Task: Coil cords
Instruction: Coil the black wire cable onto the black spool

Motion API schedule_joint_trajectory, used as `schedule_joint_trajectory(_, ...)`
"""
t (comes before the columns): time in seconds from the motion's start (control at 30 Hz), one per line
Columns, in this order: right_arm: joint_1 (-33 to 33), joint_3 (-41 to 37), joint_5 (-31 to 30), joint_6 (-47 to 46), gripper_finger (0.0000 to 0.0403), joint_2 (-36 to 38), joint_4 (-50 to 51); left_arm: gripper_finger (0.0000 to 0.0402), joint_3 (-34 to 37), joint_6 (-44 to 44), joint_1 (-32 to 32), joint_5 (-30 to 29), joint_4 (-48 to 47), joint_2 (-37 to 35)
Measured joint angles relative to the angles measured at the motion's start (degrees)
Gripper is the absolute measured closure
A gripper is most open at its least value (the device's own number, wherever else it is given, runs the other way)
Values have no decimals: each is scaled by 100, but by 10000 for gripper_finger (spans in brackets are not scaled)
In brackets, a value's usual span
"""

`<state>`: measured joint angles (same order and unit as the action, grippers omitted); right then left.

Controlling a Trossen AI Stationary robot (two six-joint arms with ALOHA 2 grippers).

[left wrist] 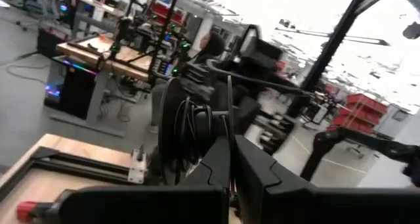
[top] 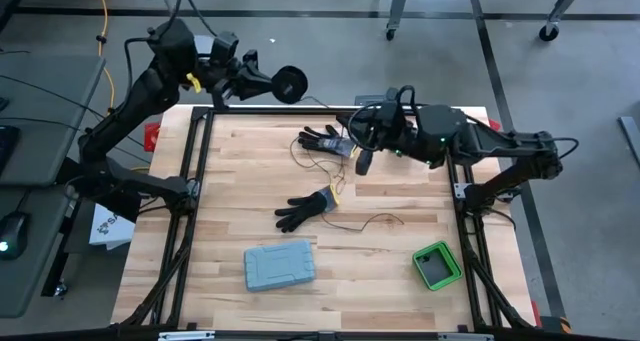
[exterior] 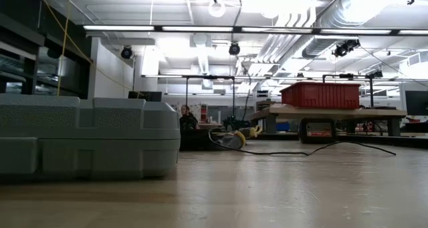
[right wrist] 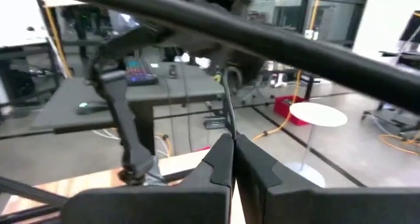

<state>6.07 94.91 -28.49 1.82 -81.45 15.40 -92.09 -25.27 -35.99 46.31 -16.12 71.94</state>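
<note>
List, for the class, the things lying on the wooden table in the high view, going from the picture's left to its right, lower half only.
Grey case → black glove → loose thin cord → green box.

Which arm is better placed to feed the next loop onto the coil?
Probably the right: its hand, shut on the thin dark wire, is free to bring more. The left hand, raised beyond the wooden table's far edge, holds the black ring-shaped coil.
</note>
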Motion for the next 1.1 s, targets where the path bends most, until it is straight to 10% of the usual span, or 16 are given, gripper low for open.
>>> schedule_joint_trajectory(0.63,-497,0,815,244,403,55,-676,402,0,-30,663,637,-1619,474)
schedule_joint_trajectory(1.1,-723,0,2304,-281,403,-390,-981,401,0,-1719,1782,1499,2101,1296)
